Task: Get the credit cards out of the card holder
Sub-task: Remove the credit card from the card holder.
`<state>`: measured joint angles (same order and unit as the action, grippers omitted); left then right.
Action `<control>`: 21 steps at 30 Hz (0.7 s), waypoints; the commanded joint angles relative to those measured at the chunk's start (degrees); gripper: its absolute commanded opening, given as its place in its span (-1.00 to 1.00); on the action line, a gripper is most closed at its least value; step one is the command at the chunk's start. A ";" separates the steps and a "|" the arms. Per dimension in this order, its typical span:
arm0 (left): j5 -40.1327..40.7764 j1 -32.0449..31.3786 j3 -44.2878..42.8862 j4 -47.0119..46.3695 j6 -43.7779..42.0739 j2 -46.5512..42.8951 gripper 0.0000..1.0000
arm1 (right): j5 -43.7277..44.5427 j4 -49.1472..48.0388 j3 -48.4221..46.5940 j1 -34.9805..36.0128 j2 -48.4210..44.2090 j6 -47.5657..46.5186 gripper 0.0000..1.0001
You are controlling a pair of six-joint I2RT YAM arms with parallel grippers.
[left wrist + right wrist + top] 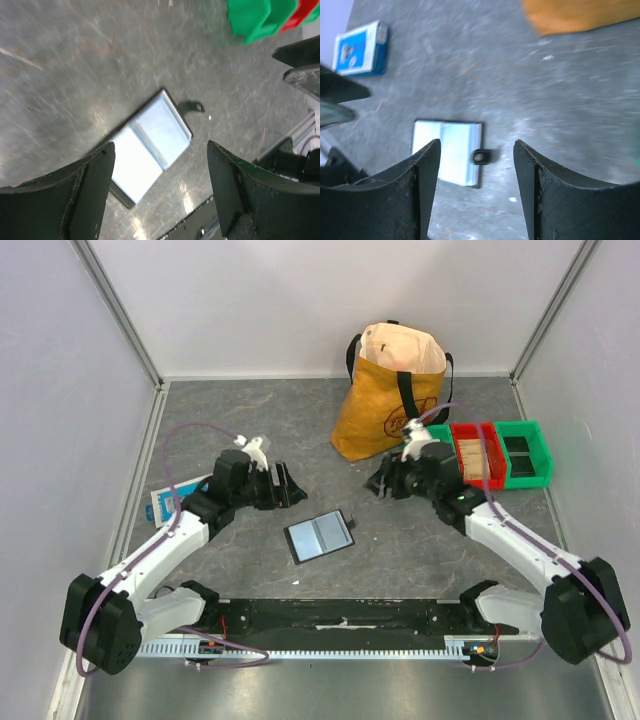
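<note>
The card holder (294,546) lay opened flat near the middle of the worktop (400,570), a little toward its near edge, its small tab pointing right. Pale blue-grey credit cards (327,531) filled both halves, side by side. The left gripper (289,487) hung just behind and left of it, claw spread, holding nothing. The right gripper (381,485) hung behind and right, claw also spread and empty. A blue-and-white box (165,502) lay by the left edge, red (473,462) and green (528,455) bins by the right edge, and a yellow bag (385,400) at the back.

Card holder (321,537) lies open on table (420,565) w/ credit cards (306,539) showing.
</note>
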<state>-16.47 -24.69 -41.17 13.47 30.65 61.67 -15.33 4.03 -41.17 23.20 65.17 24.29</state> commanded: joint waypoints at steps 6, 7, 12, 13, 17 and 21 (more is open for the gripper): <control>4.51 -9.23 9.69 -8.55 11.26 3.72 0.49 | 4.25 -13.34 0.91 18.27 11.55 7.17 0.33; 5.04 -9.50 10.57 -8.99 11.70 3.98 0.47 | 4.87 -14.22 1.00 19.33 12.78 7.78 0.32; 7.41 -11.43 12.95 -10.13 11.80 5.47 0.27 | 5.92 -16.60 0.30 23.29 19.19 9.02 0.31; 7.94 -11.70 13.22 -10.05 11.71 6.26 0.25 | 6.54 -16.34 0.04 23.73 20.17 8.84 0.31; 8.29 -12.58 14.36 -10.13 12.32 9.43 0.16 | 10.14 -15.46 -0.05 24.87 22.63 8.58 0.30; 8.29 -13.81 15.76 -10.13 13.20 11.28 -0.03 | 11.20 -14.84 0.47 25.14 23.86 8.93 0.29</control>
<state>-9.52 -37.32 -27.00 5.15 41.39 71.57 -7.57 -9.37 -40.10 48.07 88.33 32.71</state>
